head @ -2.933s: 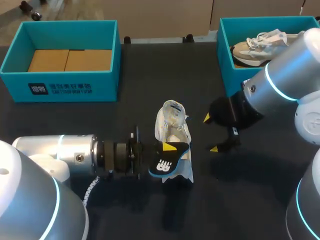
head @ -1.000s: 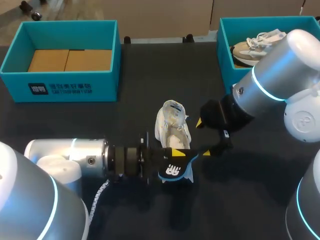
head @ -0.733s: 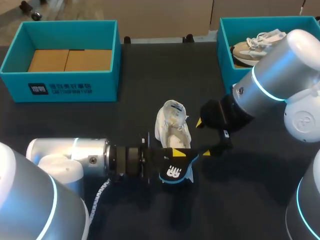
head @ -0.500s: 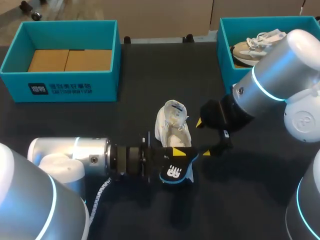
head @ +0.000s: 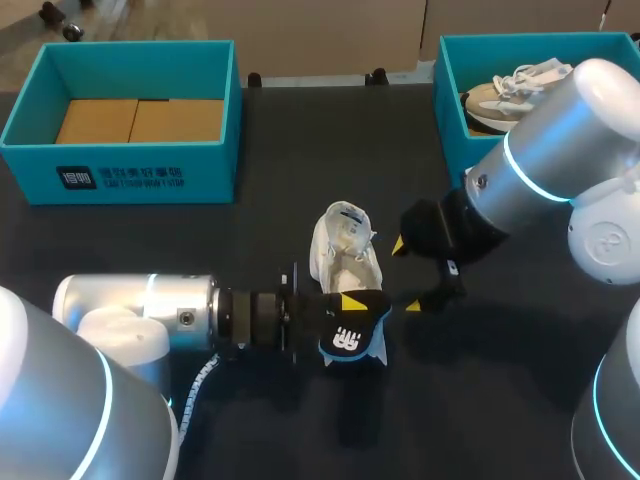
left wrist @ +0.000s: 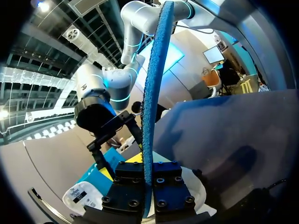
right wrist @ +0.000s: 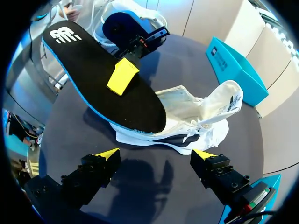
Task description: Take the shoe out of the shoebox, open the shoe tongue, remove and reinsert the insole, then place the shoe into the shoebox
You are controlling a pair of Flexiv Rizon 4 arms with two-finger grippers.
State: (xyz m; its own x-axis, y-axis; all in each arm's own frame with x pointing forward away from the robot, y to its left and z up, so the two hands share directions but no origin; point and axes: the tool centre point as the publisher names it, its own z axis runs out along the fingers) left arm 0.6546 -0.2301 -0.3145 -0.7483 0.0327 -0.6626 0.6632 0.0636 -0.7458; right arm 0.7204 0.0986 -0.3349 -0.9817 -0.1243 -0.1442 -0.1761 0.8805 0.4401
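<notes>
The left pincer (head: 348,306) is clamped flat on the insole (head: 346,340), one yellow fingertip (right wrist: 122,76) pressed on its dark top face about mid-length. In its own wrist view the insole (left wrist: 152,93) stands edge-on between the closed pads. It hangs just above the heel end of the white shoe (head: 346,252), which lies in the middle of the counter (head: 300,150) with its tongue turned up and its mouth open.

The right pincer (head: 406,276) hovers just beside the shoe, spread wide and holding nothing.

The insole looks light, thin and bendy, a foam sheet that will likely buckle if pushed from the middle. A hold nearer the heel, feeding the toe in first, seems wiser. The shoe's upper (right wrist: 201,114) looks soft and slack, so it may slide or fold. The free pincer could take the heel collar or tongue to steady it.
</notes>
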